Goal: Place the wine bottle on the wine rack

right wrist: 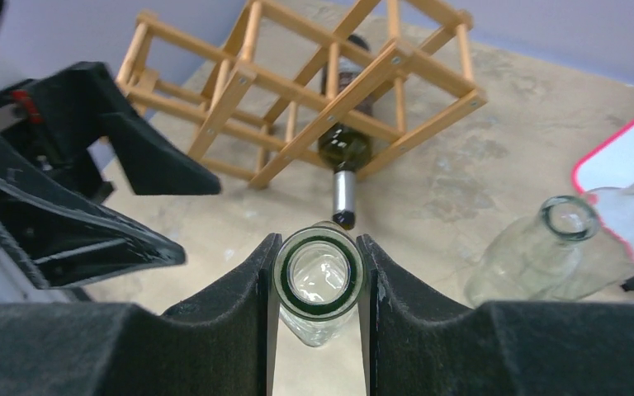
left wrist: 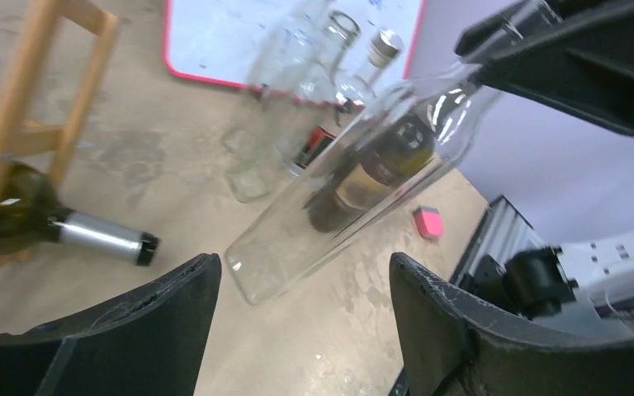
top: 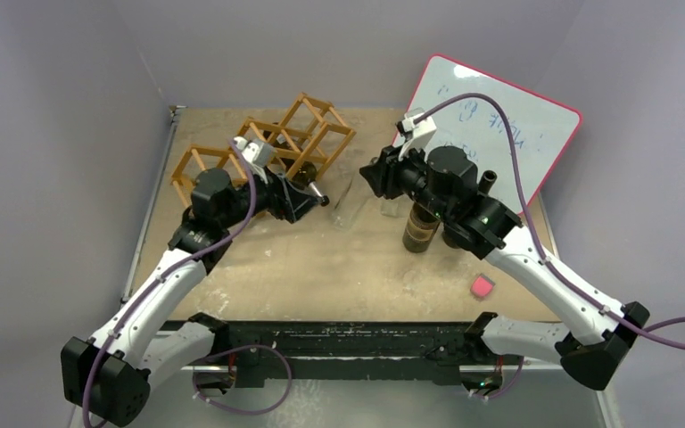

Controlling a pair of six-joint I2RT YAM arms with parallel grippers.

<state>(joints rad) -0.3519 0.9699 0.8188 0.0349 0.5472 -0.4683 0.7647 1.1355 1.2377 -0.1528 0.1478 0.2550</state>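
Wine bottle (left wrist: 363,177) clamped in right hand (right wrist: 318,256), tilted

Red-edged whiteboard (top: 508,107) at far right of sandy surface (top: 321,267); small pink block (top: 481,286) lying near front right, well apart from it.

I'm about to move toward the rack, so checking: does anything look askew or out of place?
The clear bottle is steeply tilted, gripped only at its mouth by the right end effector. The wine rack sits skewed to the table edges, with a green bottle's neck poking out.
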